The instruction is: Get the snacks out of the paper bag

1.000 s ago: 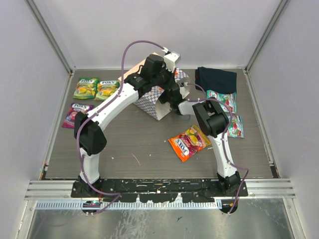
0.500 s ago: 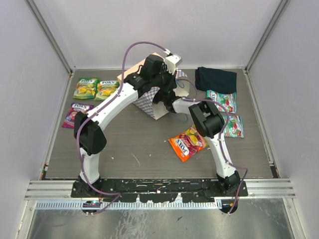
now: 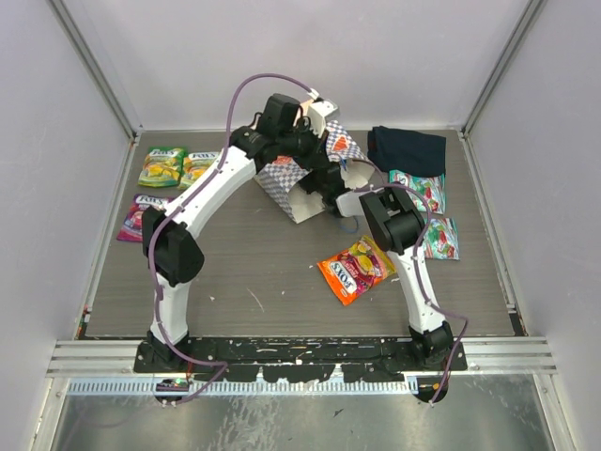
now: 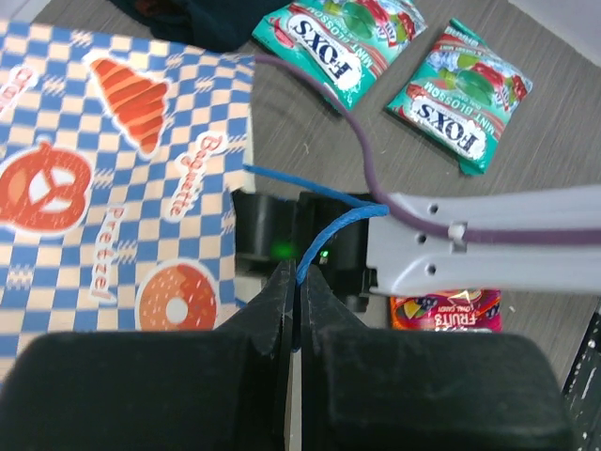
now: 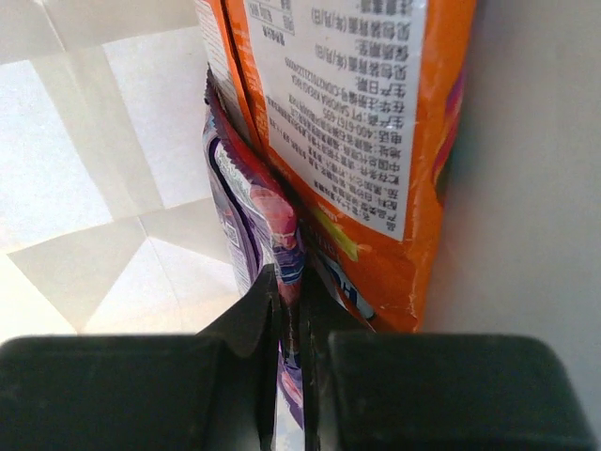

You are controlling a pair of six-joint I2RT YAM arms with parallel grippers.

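Observation:
The paper bag (image 3: 302, 183) lies on its side at the back middle, mouth facing right; its checkered side fills the left of the left wrist view (image 4: 113, 188). My left gripper (image 4: 294, 282) is shut on the bag's blue string handle (image 4: 338, 224) and holds that edge up. My right gripper (image 5: 289, 291) is inside the bag, shut on the edge of a purple pouch (image 5: 246, 188). An orange pouch (image 5: 357, 122) stands against it on the right. From above, the right wrist (image 3: 340, 195) sits at the bag's mouth and its fingers are hidden.
Out on the table lie two green-yellow pouches (image 3: 180, 167), a purple pouch (image 3: 139, 216), an orange pouch (image 3: 355, 270) and two teal pouches (image 3: 420, 188) (image 3: 439, 240). A navy cloth (image 3: 408, 147) lies at the back right. Walls close in three sides.
The left gripper has kept hold of the handle, holding up the bag's upper side. The right wrist went into the bag's mouth and has shifted slightly right since.

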